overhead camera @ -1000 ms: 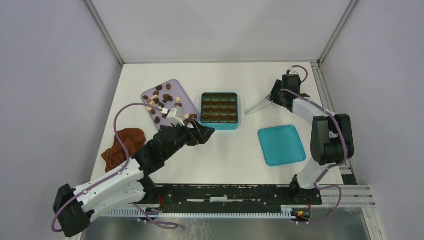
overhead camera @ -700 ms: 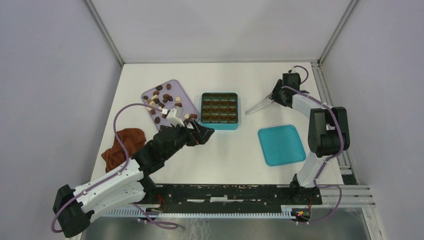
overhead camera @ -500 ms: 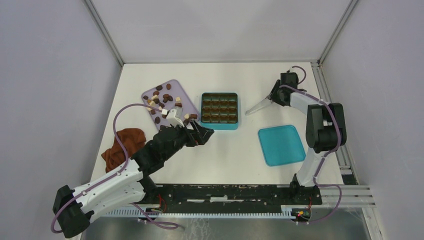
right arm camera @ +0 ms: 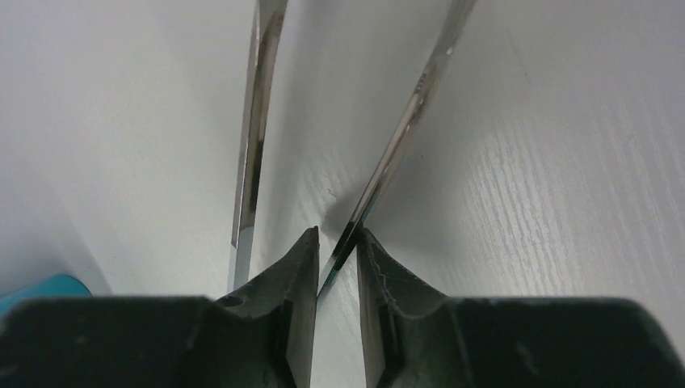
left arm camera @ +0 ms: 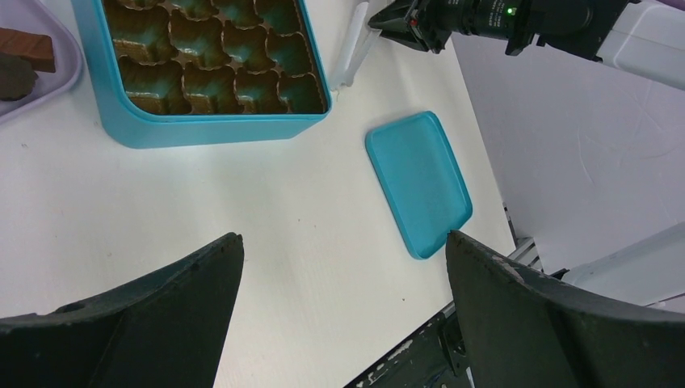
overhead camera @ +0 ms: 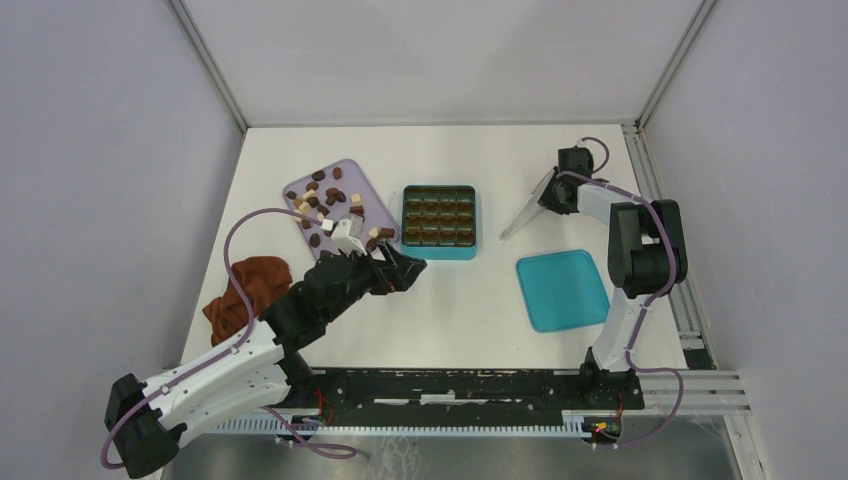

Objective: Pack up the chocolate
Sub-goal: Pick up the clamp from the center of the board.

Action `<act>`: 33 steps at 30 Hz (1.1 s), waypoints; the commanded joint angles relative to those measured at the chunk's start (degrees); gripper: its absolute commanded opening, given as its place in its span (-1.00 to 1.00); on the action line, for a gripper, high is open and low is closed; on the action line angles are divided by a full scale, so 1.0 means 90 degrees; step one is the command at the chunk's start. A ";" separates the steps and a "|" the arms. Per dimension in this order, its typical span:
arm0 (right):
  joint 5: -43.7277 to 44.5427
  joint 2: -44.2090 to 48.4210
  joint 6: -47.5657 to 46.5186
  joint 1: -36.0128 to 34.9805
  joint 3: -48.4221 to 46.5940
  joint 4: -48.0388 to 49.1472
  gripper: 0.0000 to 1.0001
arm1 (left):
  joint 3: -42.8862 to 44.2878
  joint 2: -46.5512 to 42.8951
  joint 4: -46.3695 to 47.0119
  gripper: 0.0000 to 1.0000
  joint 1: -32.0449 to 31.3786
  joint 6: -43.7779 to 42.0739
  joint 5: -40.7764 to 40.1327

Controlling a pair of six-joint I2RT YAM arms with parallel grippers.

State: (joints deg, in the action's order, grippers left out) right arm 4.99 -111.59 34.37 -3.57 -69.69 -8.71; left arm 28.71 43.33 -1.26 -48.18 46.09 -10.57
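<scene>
Several chocolate pieces, dark, tan and cream, lie on the lilac tray; two of them show at the left wrist view's edge. The teal box with a gold grid of cells stands right of the tray. My left gripper hovers open and holds nothing, just in front of the box. My right gripper is at the back right, closing on metal tongs. One tong blade runs between its jaws; the other blade passes outside the left finger.
The teal lid lies flat in front of the right arm. A reddish-brown cloth is bunched at the left, near the left arm's cable. The table's right edge runs close behind the right gripper.
The right gripper has narrowed its jaws and swung the tongs, which now point more steeply toward the near edge. The right arm lowered its gripper. The left arm barely moved.
</scene>
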 commanded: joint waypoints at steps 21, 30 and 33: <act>-0.5439 0.2342 -0.0307 0.1079 0.1552 0.3137 -1.00 | -0.0502 -0.0475 0.3302 0.94 -0.0032 -0.0128 0.2435; -0.7688 0.4411 0.1865 0.0873 0.3424 0.7261 -1.00 | -0.0119 0.0339 0.4907 0.98 -0.0974 -0.1566 0.2462; -0.7684 0.5061 0.1190 0.0562 0.3544 0.6800 -1.00 | 0.0190 0.0740 0.4925 1.00 -0.1584 -0.2679 0.1782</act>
State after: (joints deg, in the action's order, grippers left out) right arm -57.80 -72.34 45.91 4.19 -38.85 43.75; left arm 25.47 46.76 36.47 -57.06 37.56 10.72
